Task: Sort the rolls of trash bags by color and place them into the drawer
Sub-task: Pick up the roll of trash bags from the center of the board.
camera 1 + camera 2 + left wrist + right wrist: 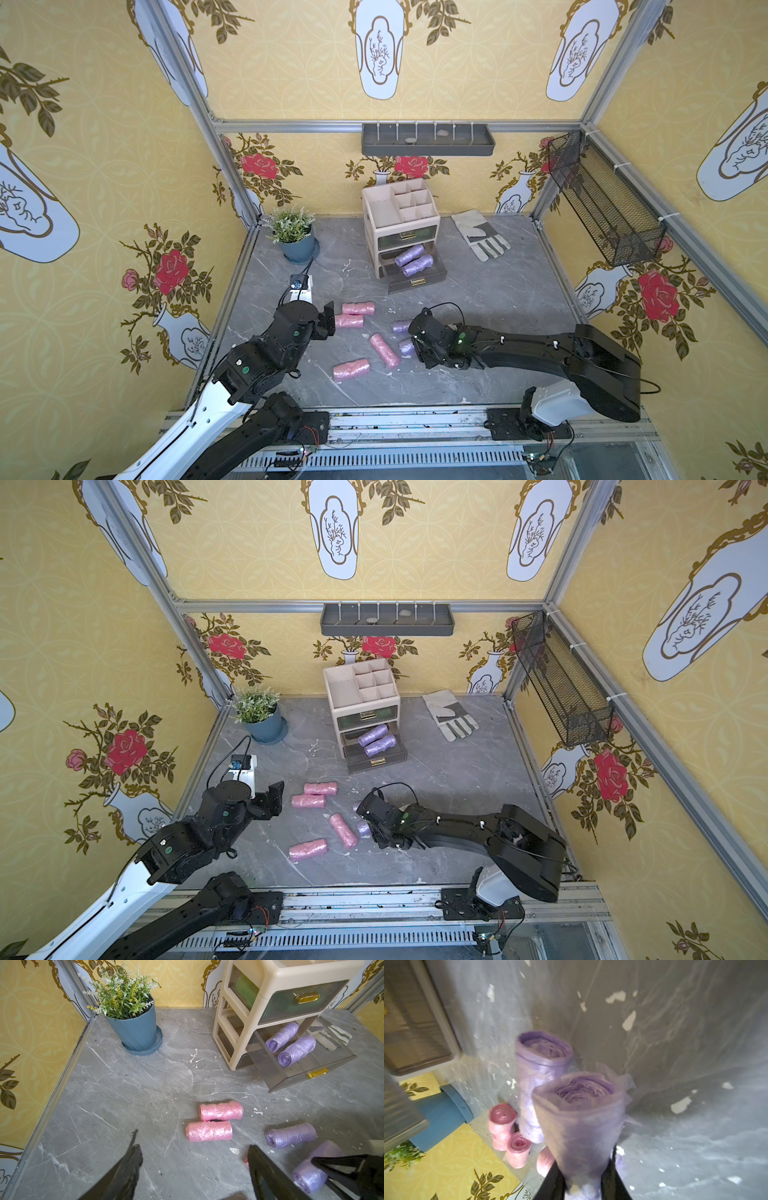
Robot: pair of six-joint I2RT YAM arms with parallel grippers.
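The beige drawer chest (376,208) stands at the back of the table. One lower drawer (417,281) is pulled out with two purple rolls (413,260) lying in it. Green shows through the shut top drawer (247,989). Several pink rolls (358,308) (384,350) lie loose on the table in front. One purple roll (400,326) lies beside my right gripper (417,347), which is shut on another purple roll (581,1118), low over the table. My left gripper (194,1148) is open and empty, just left of the two pink rolls (209,1131).
A potted plant (293,232) stands at the back left, with a small white device (301,286) in front of it. A work glove (480,235) lies right of the chest. A grey tray (428,139) and a black mesh basket (602,203) hang on the walls.
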